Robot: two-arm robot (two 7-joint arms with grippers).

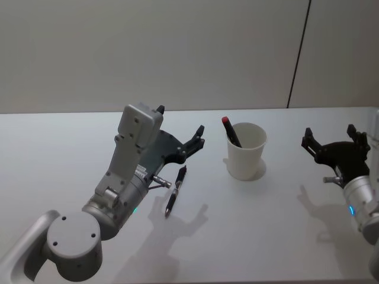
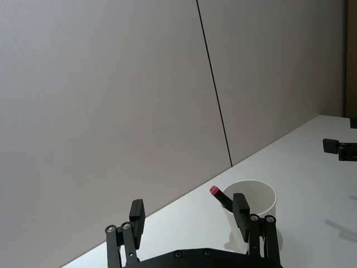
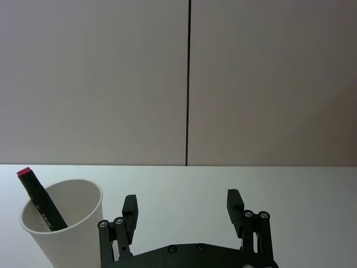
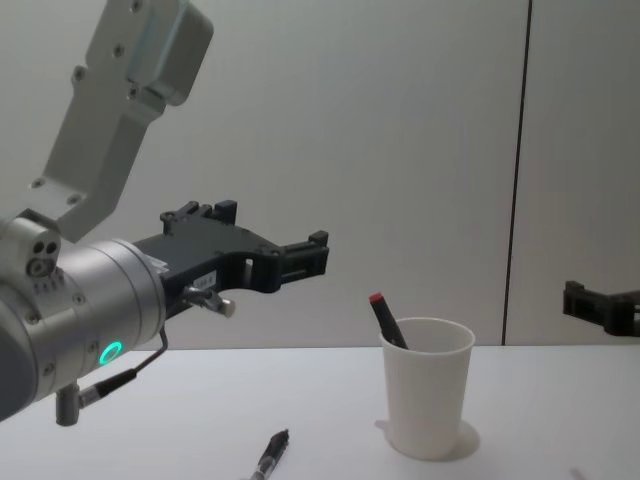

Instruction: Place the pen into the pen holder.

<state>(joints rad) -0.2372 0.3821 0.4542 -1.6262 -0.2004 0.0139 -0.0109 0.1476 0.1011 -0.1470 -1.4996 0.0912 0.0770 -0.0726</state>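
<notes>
The pen (image 1: 176,190) lies flat on the white table (image 1: 284,236), touched by nothing, with its length running from near me toward the far side. It sits to the left of the pen holder (image 1: 246,151) and apart from it. The pen holder stands upright near the middle of the table. A red-capped marker (image 1: 231,131) leans inside it against the far-left part of the rim, its cap poking above the edge and taking up that side of the mouth. My left gripper (image 1: 180,120) hangs in the air above the table, just beyond the pen and well clear of it, fingers spread and holding nothing. From the chest view it sits higher than the cup's rim, pointing toward the cup. My right gripper (image 1: 329,135) hovers on the other side of the pen holder, also spread wide and empty. Bare table lies between it and the cup. Behind everything is a plain wall with a dark vertical seam (image 1: 299,53).
</notes>
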